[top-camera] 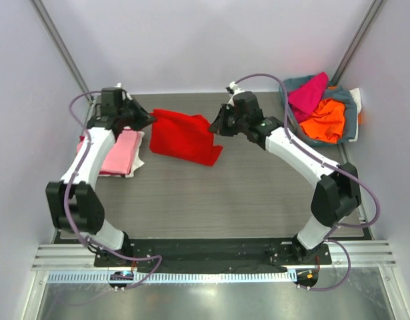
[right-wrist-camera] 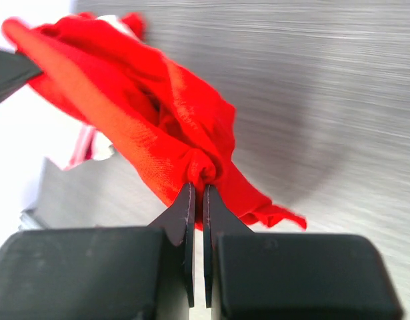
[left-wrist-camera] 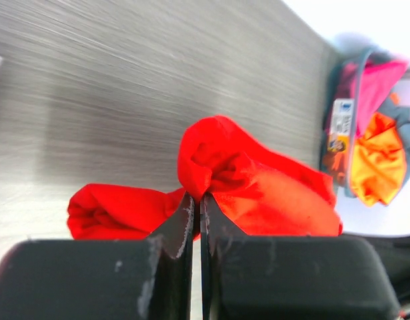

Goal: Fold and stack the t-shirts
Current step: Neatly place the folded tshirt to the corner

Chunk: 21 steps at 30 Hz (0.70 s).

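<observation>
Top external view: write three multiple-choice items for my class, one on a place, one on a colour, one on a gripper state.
1. Where on the table is the grey-blue basket? A near left corner; B far right corner; C centre.
2. What colour is the folded t-shirt by the left arm? A green; B black; C pink.
3. The left gripper and right gripper are: A shut on the red t-shirt; B open above it; C resting empty.
Answers: 1 B, it sits far right; 2 C, pink cloth lies beside that arm; 3 A, both wrist views show jaws pinching red cloth.
</observation>
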### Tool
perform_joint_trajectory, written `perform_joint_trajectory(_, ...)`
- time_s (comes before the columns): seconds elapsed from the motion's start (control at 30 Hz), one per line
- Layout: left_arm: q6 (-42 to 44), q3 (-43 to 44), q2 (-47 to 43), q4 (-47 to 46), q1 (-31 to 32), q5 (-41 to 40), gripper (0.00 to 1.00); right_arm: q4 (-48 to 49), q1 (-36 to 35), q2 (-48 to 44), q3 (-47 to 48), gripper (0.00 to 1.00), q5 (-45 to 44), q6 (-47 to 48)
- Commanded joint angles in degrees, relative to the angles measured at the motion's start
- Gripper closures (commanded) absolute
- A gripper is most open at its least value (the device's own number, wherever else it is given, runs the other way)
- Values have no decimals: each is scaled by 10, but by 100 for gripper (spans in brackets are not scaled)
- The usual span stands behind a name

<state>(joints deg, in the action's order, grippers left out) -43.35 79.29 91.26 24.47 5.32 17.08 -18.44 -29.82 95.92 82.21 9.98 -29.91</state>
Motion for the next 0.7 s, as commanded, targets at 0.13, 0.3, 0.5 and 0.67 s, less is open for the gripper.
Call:
perform_joint_trajectory(0.13,41,15,-163,126,-94,23,100,71,-119,-66,14,99,-69,-52)
perform_joint_trajectory(0.3,78,50,-214,230,-181,1,100,114,-183,-26,62,99,-96,-78)
perform_joint_trajectory(0.5,111,80,-205,276,-317,27,100,117,-236,68,185,99,-95,-103)
perform_joint_trajectory(0.67,124,113,-166,294,-379,21,100,85,-255,160,286,99,-94,-122)
